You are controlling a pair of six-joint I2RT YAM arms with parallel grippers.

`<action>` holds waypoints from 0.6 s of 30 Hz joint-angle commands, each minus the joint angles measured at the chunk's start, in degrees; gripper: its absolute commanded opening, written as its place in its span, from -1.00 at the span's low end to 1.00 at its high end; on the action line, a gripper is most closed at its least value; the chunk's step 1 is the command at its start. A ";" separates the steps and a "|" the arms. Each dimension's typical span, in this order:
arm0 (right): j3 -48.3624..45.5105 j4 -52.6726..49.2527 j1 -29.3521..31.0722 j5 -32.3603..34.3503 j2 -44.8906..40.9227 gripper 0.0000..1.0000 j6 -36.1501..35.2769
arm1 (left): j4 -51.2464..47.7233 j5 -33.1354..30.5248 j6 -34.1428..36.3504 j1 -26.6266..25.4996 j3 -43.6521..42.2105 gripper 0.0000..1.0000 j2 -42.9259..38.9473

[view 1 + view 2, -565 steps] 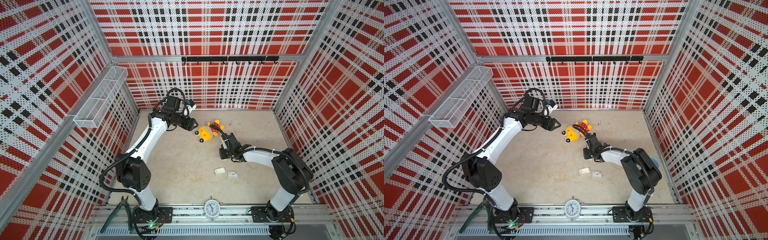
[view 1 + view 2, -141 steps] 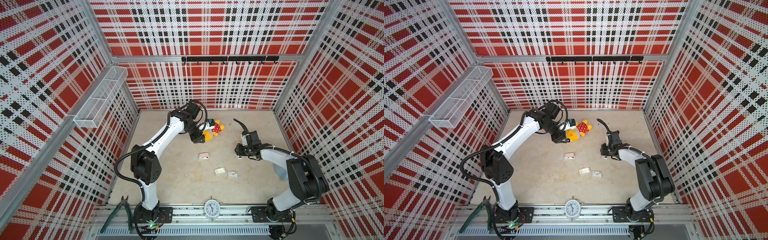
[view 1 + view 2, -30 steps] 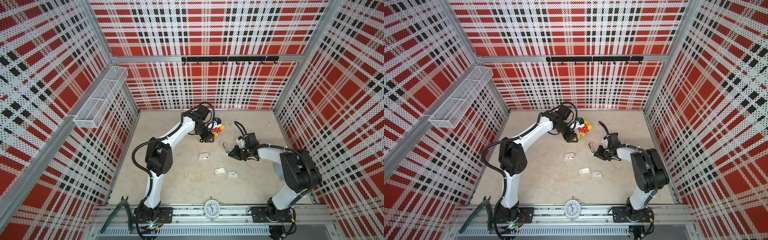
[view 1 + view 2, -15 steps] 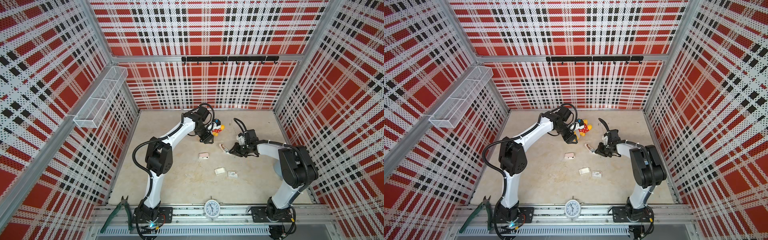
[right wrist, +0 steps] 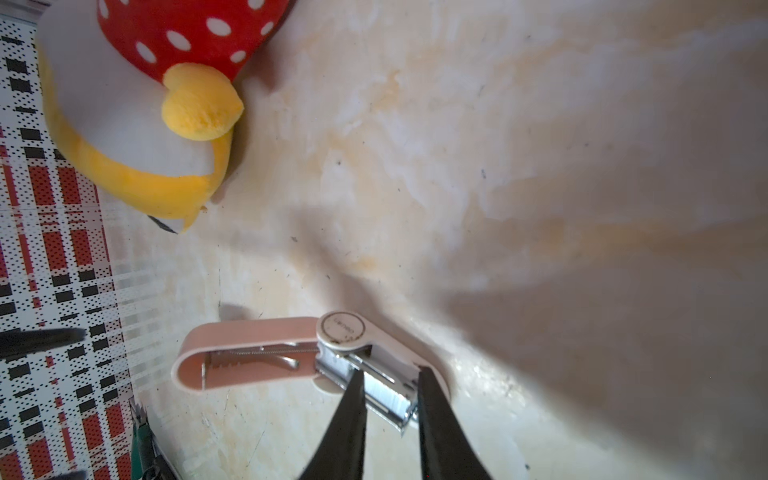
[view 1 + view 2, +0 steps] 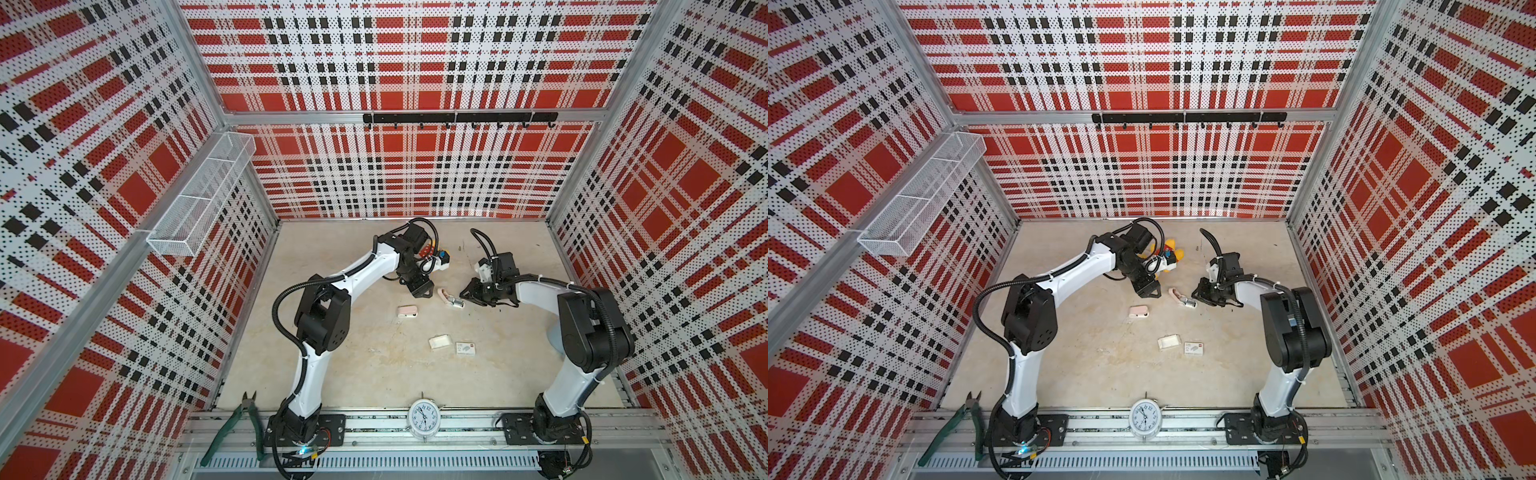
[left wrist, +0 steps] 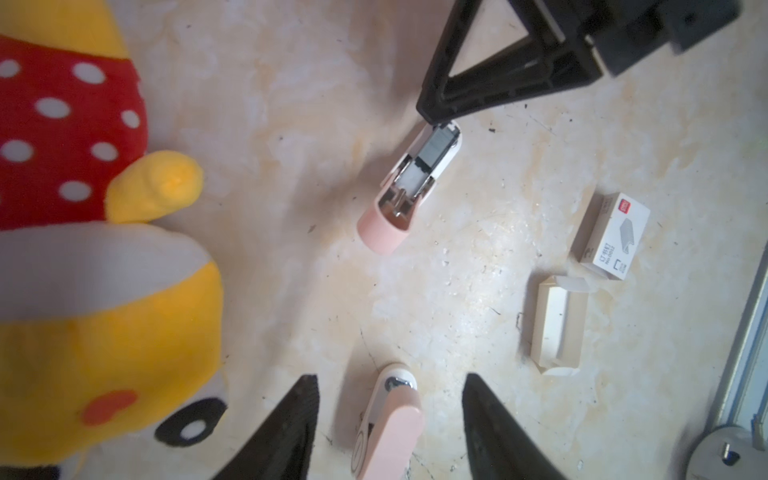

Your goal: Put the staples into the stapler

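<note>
- Nearest, on the front rail, a round white alarm clock (image 6: pixel 423 417) and green-handled cutting pliers (image 6: pixel 237 428) lie clear of the work.
- Farther in on the beige table (image 6: pixel 365 374), a small white cardboard box with grey print (image 6: pixel 465 348) sits just beside an open white paper tray (image 6: pixel 439 341). Neither has shifted since the earlier top views.
- Beyond them a closed pink plastic stapler (image 6: pixel 407 311) lies alone. The left gripper (image 6: pixel 422 293) hangs just past it with its jaws well apart, holding nothing. A few seconds ago it was back at the toy, and it has since drawn nearer.
- Level with it lies a second pink plastic one with its lid swung flat, the open stapler (image 5: pixel 249 353). The right gripper (image 5: pixel 388 370) has its jaws partly closed just above the short silvery-grey metal strip of joined staples (image 5: pixel 384 392), which sits in the metal magazine. It holds nothing.
- Nothing braces the open stapler. A push along the channel could slide it across the table, or cock the staples against the rail so that they jam or snap.
- Farthest, a yellow plush toy in a red white-dotted dress (image 7: pixel 104 291) rests near the back wall.
</note>
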 commanded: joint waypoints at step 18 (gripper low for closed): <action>-11.30 3.18 -2.61 -1.38 -8.24 -0.65 6.17 | 4.13 -0.38 5.34 -1.42 6.52 0.15 9.07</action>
